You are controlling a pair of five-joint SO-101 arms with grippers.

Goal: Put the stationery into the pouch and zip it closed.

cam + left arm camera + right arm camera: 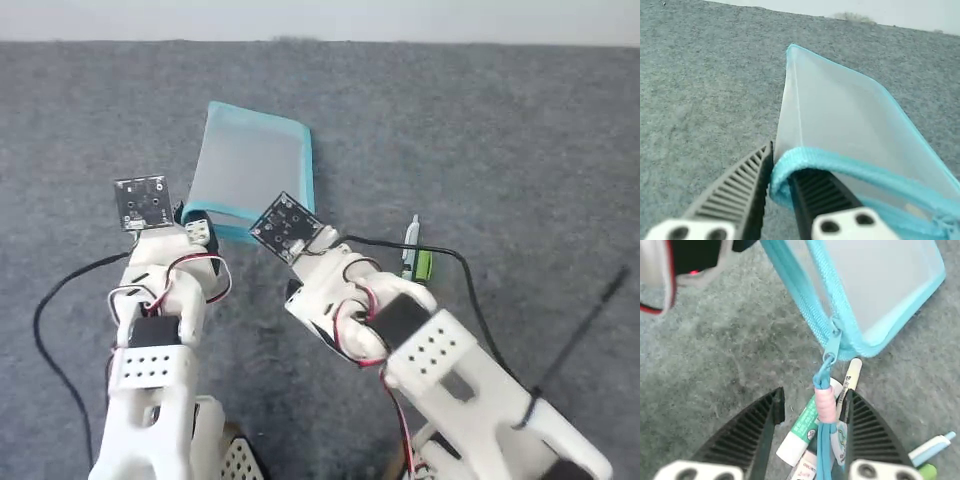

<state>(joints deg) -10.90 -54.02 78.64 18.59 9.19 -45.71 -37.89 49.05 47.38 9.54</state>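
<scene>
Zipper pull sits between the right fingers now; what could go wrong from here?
1. The right gripper is open around the thin pull cord; closing may miss it or catch the stationery lying beneath.
2. The left gripper clamps the pouch just by its edge; a zipper tug could pull it free.

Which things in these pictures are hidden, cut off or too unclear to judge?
High view: the right gripper's fingers and the zipper pull lie under the wrist camera board.
Right wrist view: the stationery is cut by the picture edge and crossed by the pull's cord, so its count is uncertain.
Left wrist view: the left gripper clamps the pouch rim; the picture edge cuts off the zipper's other end.
</scene>
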